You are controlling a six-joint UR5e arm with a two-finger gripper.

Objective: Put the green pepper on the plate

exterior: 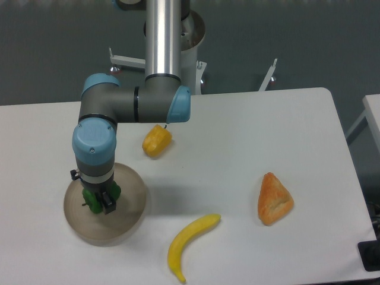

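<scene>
The green pepper (93, 196) shows as a small glossy green lump between my fingers. My gripper (98, 202) points straight down and is shut on it, over the left-middle of the plate. The plate (127, 211) is a round beige-grey disc at the table's front left, partly covered by my wrist. I cannot tell whether the pepper touches the plate's surface.
A yellow pepper (157, 141) lies behind and to the right of the plate. A banana (189, 242) lies near the front edge. An orange bread wedge (274, 199) lies to the right. My arm's elbow and upright column stand over the table's back middle.
</scene>
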